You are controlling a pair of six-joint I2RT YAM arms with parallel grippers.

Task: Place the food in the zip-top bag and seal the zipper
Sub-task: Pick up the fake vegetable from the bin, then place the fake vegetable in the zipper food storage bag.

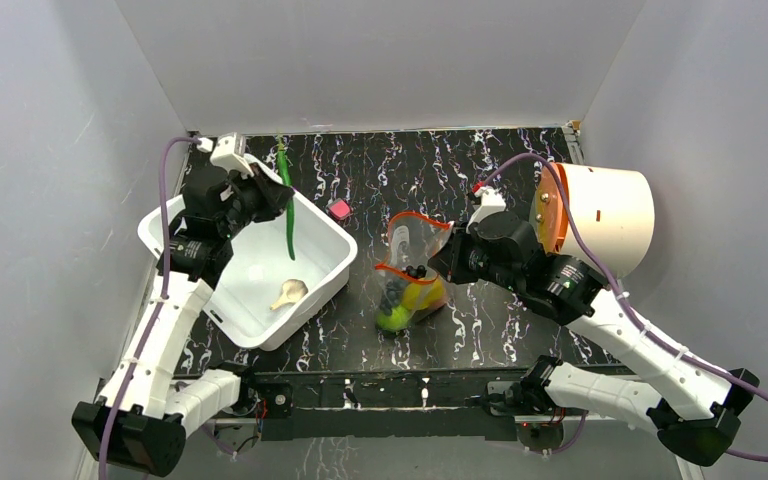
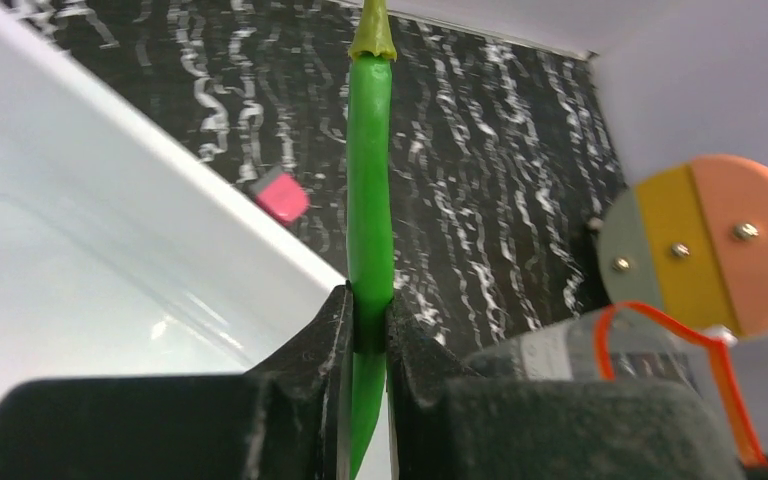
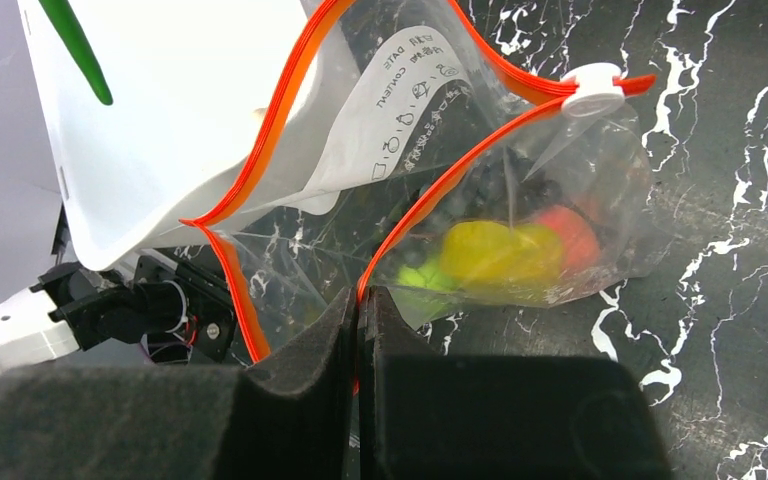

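Note:
My left gripper point(image 1: 278, 196) is shut on the long green pod point(image 2: 371, 180), which hangs upright over the far rim of the white bin point(image 1: 250, 270); the jaws point(image 2: 368, 310) pinch its upper half. The beige garlic point(image 1: 289, 293) lies in the bin. The clear zip-top bag point(image 3: 520, 200) stands with its mouth open right of the bin. My right gripper point(image 3: 360, 300) is shut on one side of its orange-red zipper point(image 3: 440, 190), whose white slider point(image 3: 592, 90) sits at the far end. Inside lie a yellow piece point(image 3: 495, 252), an orange ball point(image 3: 572, 235) and a green ball point(image 3: 422, 275).
A small pink block point(image 1: 339, 209) sits on the black marbled table just beyond the bin. A white cylinder with an orange end point(image 1: 600, 215) lies at the right, behind my right arm. White walls close off three sides.

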